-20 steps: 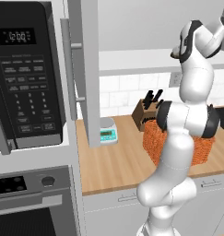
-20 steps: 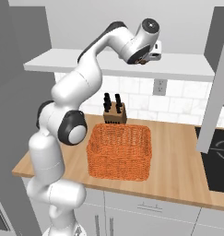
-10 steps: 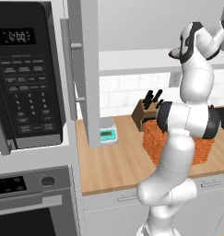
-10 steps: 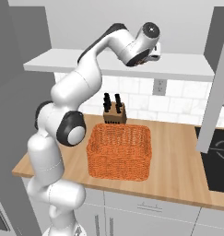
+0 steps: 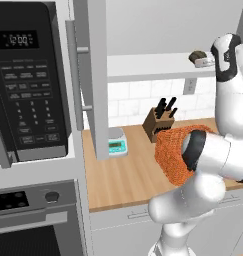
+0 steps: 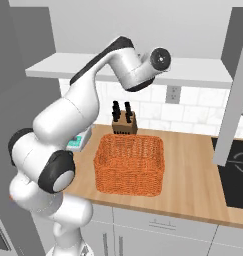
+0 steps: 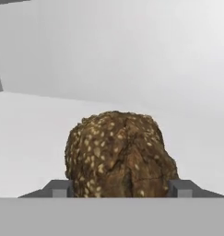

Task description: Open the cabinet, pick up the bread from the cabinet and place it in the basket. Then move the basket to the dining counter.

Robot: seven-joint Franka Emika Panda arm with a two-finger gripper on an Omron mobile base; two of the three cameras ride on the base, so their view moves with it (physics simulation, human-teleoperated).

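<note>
Tool (image 7: 118,188) fingers flank the bread (image 7: 119,154) at the bottom centre of the hand view, one grey tip (image 7: 59,188) against its left flank and the other at its right; the jaws stand wide with the roll between them, and whether they press it firmly I cannot tell. That roll is a lumpy, rounded, dark brown lump with a cracked crust and pale seed flecks, resting on the smooth white inner shelf (image 7: 30,133) of the cabinet (image 5: 95,75). Bare white shelf spreads to the left of the roll and behind it up to a plain pale back wall; a grey upright edge shows at the upper left of that frame.

At the upper right of the left base view the bread (image 5: 198,55) sits near the front lip of the shelf, just left of the white arm's wrist. The cabinet's flat light grey door stands swung out edge-on in the upper middle, its long bar handle (image 5: 72,65) on the left face, beside the glossy black microwave (image 5: 28,80).

Lower down, the orange woven basket (image 6: 129,164), rectangular with rounded corners, sits on the wooden bench (image 6: 193,175) at centre of the right base view, well below the shelf. A wooden knife block (image 6: 124,122) stands just behind it, with open bench to the right.
</note>
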